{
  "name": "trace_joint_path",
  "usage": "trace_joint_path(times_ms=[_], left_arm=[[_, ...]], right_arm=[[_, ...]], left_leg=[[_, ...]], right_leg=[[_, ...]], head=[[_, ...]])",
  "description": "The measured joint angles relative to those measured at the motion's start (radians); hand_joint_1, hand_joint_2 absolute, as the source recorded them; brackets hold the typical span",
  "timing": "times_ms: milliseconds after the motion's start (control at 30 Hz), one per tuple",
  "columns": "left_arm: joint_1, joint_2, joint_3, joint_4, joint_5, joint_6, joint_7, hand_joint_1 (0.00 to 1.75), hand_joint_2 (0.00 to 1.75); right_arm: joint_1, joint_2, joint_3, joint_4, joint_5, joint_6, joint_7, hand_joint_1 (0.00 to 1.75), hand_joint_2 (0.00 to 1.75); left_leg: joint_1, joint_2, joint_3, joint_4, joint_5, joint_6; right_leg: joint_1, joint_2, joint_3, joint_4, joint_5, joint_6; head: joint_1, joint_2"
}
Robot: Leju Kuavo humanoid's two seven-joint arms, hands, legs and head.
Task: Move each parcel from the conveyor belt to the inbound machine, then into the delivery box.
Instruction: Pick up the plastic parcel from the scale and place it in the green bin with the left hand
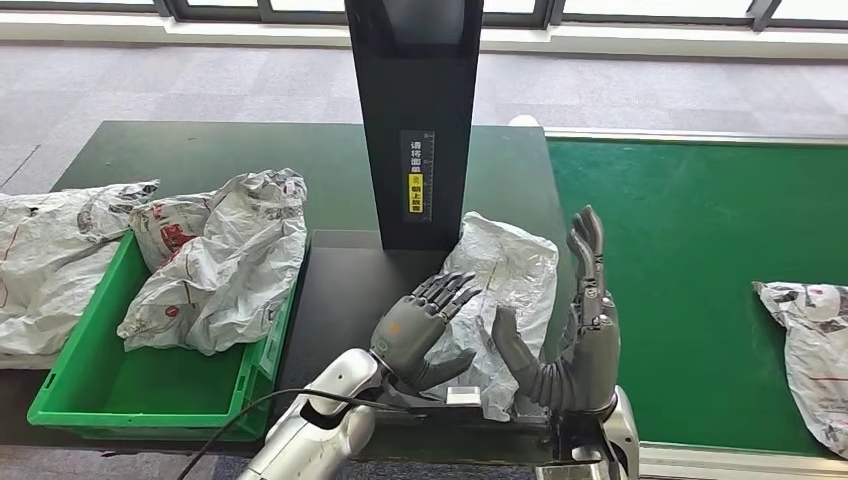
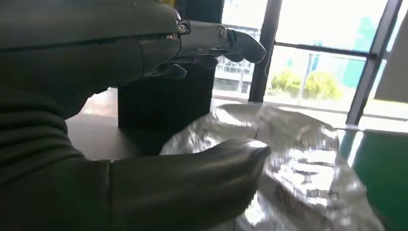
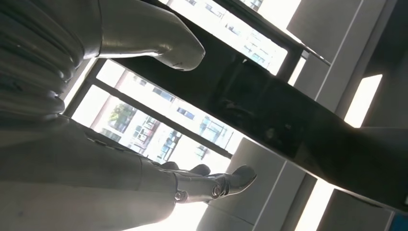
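Flanking parcel (image 1: 505,290), hands (image 1: 415,325) (image 1: 570,340) spread.

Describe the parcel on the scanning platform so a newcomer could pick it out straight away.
Find the tall black column in the middle of the dark table. At its foot, slightly to the right, lies a crinkled silver-grey parcel, between the left hand and the right hand. Unlike the parcels in the green bin or the one on the green belt, it lies on the dark platform.

A crumpled silver-white parcel (image 1: 505,290) lies flat on the inbound machine (image 1: 415,120) base. Another parcel (image 1: 815,350) lies at three o'clock on the green conveyor belt (image 1: 690,250). Two more fill the green delivery box (image 1: 150,385) at nine o'clock.
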State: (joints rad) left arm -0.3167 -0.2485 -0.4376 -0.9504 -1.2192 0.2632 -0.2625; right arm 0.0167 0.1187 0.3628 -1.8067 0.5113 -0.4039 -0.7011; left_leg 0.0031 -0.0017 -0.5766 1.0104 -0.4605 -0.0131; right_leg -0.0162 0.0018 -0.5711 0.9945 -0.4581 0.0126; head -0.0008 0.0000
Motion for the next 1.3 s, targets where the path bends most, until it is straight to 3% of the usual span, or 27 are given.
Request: trace_joint_path(times_ms=[233, 433, 633, 767, 1300], left_arm=[[-0.037, -0.016, -0.046, 0.147, -0.01, -0.033, -0.002, 0.0, 1.75], [-0.043, -0.02, -0.061, 0.21, -0.001, -0.114, -0.016, 0.0, 1.75], [-0.05, -0.022, -0.066, 0.239, 0.002, -0.131, -0.023, 0.0, 1.75], [-0.054, -0.025, -0.067, 0.245, 0.003, -0.139, -0.023, 1.75, 1.75], [-0.086, -0.018, -0.07, 0.293, 0.004, -0.183, -0.027, 1.75, 1.75]], right_arm=[[0.019, -0.001, 0.0, -0.027, 0.016, 0.0, 0.0, 0.0, 1.75], [0.017, -0.001, 0.0, -0.033, 0.013, 0.026, 0.0, 0.0, 1.75], [0.012, 0.0, 0.0, -0.034, 0.011, 0.033, 0.0, 0.0, 1.75], [0.012, 0.0, 0.0, -0.034, 0.01, 0.037, 0.0, 0.0, 1.75], [-0.023, 0.019, 0.0, -0.033, 0.005, 0.078, 0.001, 0.0, 1.75]], left_leg=[[0.0, 0.0, -0.001, 0.0, 0.0, 0.0], [0.0, 0.0, -0.001, 0.0, 0.0, 0.0], [0.0, 0.0, 0.0, 0.0, 0.0, 0.0], [0.0, 0.0, 0.0, 0.0, 0.0, 0.0], [0.0, -0.001, 0.004, -0.001, 0.0, 0.0]], right_leg=[[0.0, 0.0, -0.001, 0.0, 0.0, 0.0], [0.0, 0.0, 0.0, 0.0, 0.0, 0.0], [0.0, -0.001, 0.001, 0.0, 0.0, 0.0], [0.0, -0.001, 0.001, 0.0, 0.0, 0.0], [0.0, -0.001, 0.006, 0.0, 0.0, 0.0]], head=[[0.0, 0.0], [0.0, 0.0], [0.0, 0.0], [0.0, 0.0], [0.0, 0.0]])
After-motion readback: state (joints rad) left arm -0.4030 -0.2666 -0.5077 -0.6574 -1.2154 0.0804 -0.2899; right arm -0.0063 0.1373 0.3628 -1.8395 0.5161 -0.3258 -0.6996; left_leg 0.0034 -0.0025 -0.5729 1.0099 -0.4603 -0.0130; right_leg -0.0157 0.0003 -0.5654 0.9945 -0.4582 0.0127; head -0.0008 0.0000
